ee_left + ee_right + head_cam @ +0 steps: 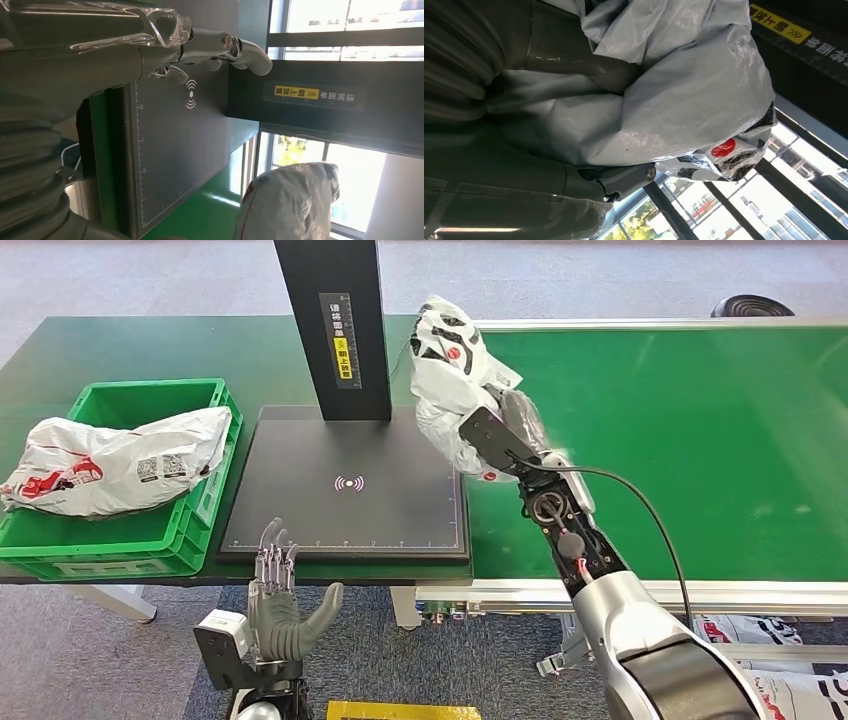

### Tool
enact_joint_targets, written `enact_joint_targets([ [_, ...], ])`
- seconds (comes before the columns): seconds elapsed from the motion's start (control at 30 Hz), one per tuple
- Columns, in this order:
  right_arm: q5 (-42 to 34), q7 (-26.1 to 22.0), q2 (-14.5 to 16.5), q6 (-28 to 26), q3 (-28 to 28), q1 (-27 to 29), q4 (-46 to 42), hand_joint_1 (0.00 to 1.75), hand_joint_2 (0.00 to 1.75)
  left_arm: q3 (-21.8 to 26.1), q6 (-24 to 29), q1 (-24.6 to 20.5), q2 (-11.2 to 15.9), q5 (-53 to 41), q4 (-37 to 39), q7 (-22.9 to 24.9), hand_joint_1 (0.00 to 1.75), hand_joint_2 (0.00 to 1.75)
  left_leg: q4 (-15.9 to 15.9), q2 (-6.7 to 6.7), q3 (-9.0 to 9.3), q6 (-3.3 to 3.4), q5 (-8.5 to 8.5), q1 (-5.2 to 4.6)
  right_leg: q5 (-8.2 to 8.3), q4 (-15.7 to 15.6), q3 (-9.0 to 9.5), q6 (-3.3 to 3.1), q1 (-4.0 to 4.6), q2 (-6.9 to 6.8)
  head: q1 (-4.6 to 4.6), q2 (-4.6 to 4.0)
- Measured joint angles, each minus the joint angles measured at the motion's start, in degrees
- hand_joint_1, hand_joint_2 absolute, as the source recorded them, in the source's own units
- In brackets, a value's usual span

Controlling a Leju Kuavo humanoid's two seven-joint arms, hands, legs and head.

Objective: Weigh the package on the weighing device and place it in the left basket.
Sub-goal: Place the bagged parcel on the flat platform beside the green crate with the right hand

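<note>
- the package in the right hand is white plastic with black blotchy print and a red dot
- second package is white too, with red and black print and little black code squares
- the basket it lies in is bright green
- weighing device is a matte black plate with a white signal icon in the middle and a fine white ruler line along its edge
- its black post carries white lettering and a yellow label
- conveyor belt is green with silver rails
- left hand is grey with silvery fingers
- floor is grey
</note>
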Motion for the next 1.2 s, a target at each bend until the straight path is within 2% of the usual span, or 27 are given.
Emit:
enact_joint_targets([
  [0.6,-0.9,1.9,8.1,0.4,3.6,-4.4,4.7,1.75,1.75,0.0,-0.5,-1.2,-0.5,0.0,2.1,0.0,0.00,1.75,0.0,0.01,0.00,0.00,0.00,0.00,0.00,0.0,-0.04,0.00,0.01,0.01,0.01,0.00],
  [1.2,-6.6,1.7,14.9,3.1,7.0,-3.7,4.8,1.75,1.75,0.2,-0.5,-3.7,-1.1,0.4,4.1,0.1,0.00,1.75,0.0,0.01,0.00,-0.01,0.00,0.00,0.00,0.0,-0.07,-0.01,0.01,0.02,0.00,0.00],
])
